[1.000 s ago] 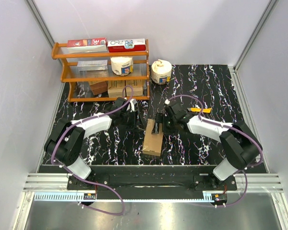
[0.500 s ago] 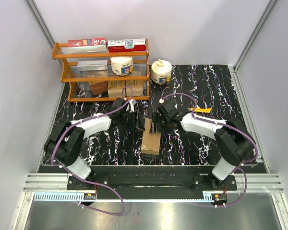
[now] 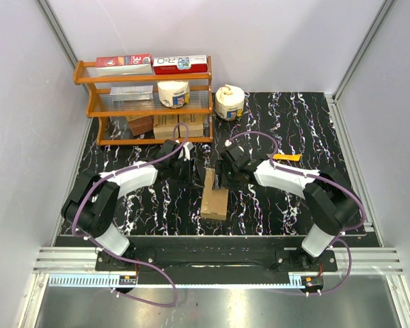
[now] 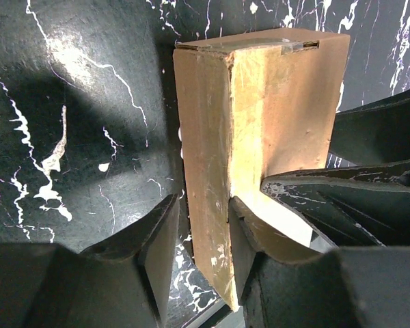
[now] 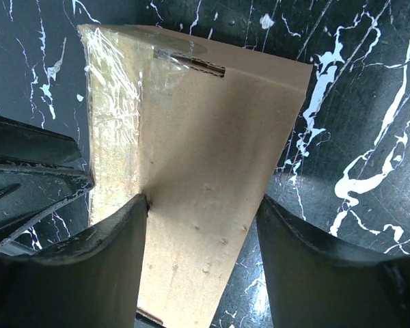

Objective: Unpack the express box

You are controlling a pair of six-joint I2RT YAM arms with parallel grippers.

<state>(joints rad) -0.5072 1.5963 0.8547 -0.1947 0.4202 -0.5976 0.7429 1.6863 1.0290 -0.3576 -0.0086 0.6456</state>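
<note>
Left fingers [image 4: 157, 266] stood apart at the thin side of the express box [image 4: 273, 116], a plain brown, flat, oblong cardboard carton, one finger at its edge and the other over the desk. The right fingers [image 5: 102, 273] straddled its full width from the opposite side and met both long edges, so only the right arm looked to have hold of it. It was near the middle of the black, white-veined desk [image 3: 294, 123], between the two wrists; whether it sat flat or was tipped onto an edge I could not tell. Unpacking had, by my reading, hardly begun: clear glossy tape [image 5: 113, 102] covered one face, the flaps were shut and nothing had come out, so breaking the seal, opening and emptying all remained. Contents and underside were hidden, the overhead view lost the fingertips under the wrists, and a small yellow-and-black tool [image 3: 287, 158] behind the right arm was too small to identify
</note>
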